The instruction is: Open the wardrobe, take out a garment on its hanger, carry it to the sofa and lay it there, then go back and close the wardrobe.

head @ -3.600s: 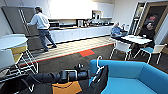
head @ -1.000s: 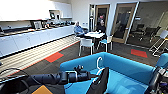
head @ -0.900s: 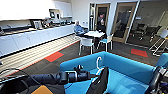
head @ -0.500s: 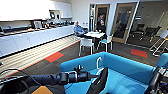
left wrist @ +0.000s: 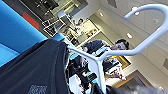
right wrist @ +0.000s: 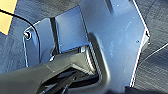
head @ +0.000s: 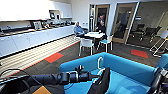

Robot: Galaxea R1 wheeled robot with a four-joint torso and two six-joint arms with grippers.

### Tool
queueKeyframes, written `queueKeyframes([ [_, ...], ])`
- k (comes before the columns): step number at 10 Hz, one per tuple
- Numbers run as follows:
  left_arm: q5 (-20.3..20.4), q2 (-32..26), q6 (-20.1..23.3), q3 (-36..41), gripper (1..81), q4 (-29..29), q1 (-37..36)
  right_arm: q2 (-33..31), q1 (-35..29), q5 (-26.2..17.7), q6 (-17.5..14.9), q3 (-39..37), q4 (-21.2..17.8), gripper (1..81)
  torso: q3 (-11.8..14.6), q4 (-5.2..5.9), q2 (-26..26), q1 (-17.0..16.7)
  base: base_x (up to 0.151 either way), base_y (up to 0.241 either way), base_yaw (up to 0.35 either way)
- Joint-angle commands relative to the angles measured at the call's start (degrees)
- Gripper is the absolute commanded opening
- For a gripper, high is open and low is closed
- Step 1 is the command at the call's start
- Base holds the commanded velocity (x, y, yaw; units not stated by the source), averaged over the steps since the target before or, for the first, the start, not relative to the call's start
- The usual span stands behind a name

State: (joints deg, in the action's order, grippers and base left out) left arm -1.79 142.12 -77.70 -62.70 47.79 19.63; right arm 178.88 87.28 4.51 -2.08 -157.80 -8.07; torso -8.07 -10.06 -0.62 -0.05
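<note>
The left arm reaches out over the large bright blue upholstered sofa, its gripper carrying the thin white hanger with hooked top, from which the limp black garment hangs just above the blue seat. The left jaws appear closed on the hanger below its hook; the right jaws' state cannot be told.

Compared with a few seconds ago, the view has swung from the long white kitchen bench to face the sofa squarely, and over the last second it has barely shifted.

Judgement: the carry is essentially complete; laying the garment down remains, as does closing the wardrobe.
</note>
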Motion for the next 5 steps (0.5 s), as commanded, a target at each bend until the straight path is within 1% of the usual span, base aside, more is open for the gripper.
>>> queueKeyframes([
  [1, 1.8, 0.1, 0.5, 2.0, 1.0, 0.9, -8.7, 0.5, -2.3, -3.4, -0.2, 0.5, 0.0, 81.1, 0.0, 0.00, 0.0, 0.1, 0.089, 0.000, 0.000],
  [5, 1.5, 0.3, 0.5, 2.0, 1.0, 1.0, -8.6, 0.5, -2.3, -3.3, -0.2, 0.5, -0.1, 81.1, 0.0, 0.00, 0.0, 0.1, 0.088, 0.000, 0.000],
])
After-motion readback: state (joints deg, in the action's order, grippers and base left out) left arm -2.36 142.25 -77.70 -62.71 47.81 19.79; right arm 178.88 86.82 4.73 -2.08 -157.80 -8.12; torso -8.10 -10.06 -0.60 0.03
